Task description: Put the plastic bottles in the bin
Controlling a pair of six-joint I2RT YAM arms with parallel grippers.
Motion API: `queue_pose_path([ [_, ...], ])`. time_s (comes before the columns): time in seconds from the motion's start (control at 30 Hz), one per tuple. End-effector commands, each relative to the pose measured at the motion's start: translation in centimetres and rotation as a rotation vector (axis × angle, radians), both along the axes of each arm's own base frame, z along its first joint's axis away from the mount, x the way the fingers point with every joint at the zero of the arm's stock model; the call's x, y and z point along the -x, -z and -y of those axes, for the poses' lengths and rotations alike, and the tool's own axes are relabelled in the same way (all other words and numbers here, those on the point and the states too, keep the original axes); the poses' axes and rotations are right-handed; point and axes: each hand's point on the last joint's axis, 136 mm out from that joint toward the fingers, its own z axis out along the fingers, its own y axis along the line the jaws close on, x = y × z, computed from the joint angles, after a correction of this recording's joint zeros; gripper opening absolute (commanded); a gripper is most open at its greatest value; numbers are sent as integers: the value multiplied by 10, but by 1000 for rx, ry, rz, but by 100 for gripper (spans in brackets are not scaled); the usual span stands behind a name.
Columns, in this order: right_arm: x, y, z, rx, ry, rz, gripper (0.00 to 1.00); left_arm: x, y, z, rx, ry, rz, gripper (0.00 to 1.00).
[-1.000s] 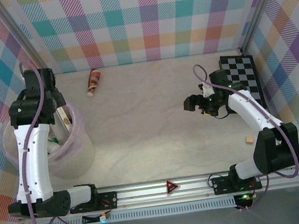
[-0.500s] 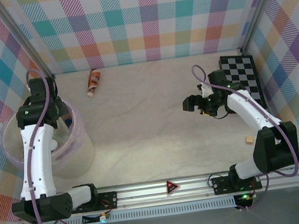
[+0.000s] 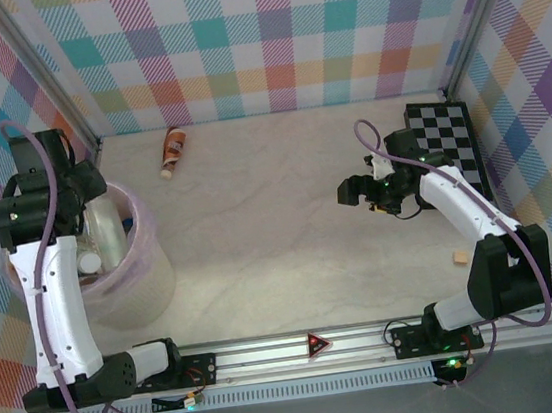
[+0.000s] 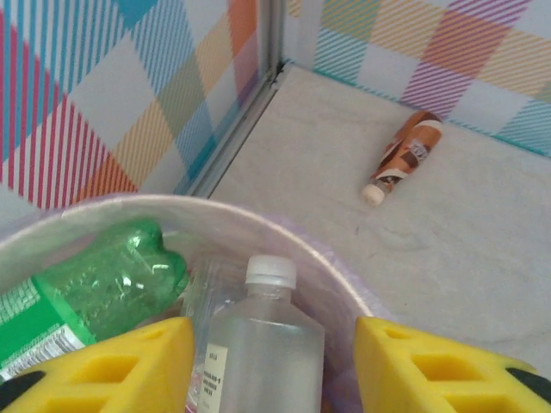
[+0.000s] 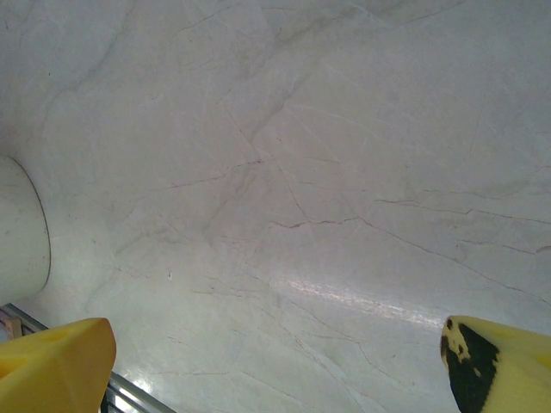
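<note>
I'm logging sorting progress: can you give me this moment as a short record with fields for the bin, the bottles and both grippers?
bin: large round translucent pink plastic tub, at the left of the table
in bin: green plastic bottle; clear white-capped plastic bottle
outside bin: brown-orange labelled bottle, lying near the far wall
left gripper: open over the bin, gaps either side of the clear bottle
right gripper: open, above bare table
other: black-and-white checkerboard, far right
</note>
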Motion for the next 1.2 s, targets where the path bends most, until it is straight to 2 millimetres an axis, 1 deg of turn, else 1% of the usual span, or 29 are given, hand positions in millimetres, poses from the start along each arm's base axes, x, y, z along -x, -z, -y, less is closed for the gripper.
queue_pose_path([
  [0.0, 2, -12, -6, -23, -15, 31, 97, -4, 1, 16, 12, 67, -40, 58],
  [0.13, 2, -14, -5, -22, -9, 38, 97, -16, -13, 39, -58, 134, -42, 64],
  [0.27, 4, -14, -5, -18, -6, 36, 97, -31, -24, 78, -184, 223, -74, 68],
  [0.37, 6, -14, -5, -12, -5, 34, 97, -43, -29, 105, -284, 263, -99, 71],
  [0.47, 7, -14, -3, -6, -4, 40, 97, -51, -24, 130, -427, 274, -160, 72],
  [0.53, 8, -14, -2, -1, -4, 41, 97, -58, -16, 150, -442, 303, -185, 73],
  [0.6, 8, -14, -3, -2, -6, 41, 97, -68, -3, 173, -408, 353, -193, 74],
  [0.7, 7, -16, -4, -11, -5, 46, 97, -86, 17, 204, -402, 404, -212, 76],
  [0.77, 7, -18, -4, -17, -3, 53, 97, -98, 33, 220, -405, 428, -239, 77],
  [0.83, 6, -20, -4, -18, -3, 60, 97, -113, 50, 233, -413, 441, -261, 78],
  [0.9, 7, -19, -4, -13, -4, 61, 97, -128, 65, 241, -426, 443, -273, 80],
  [0.97, 8, -18, -3, -8, -7, 61, 97, -142, 76, 244, -424, 433, -275, 81],
  [1.07, 10, -16, -3, -10, -10, 58, 97, -164, 95, 242, -405, 397, -278, 83],
  [1.17, 12, -14, -5, -22, -13, 54, 97, -184, 114, 234, -376, 358, -283, 84],
])
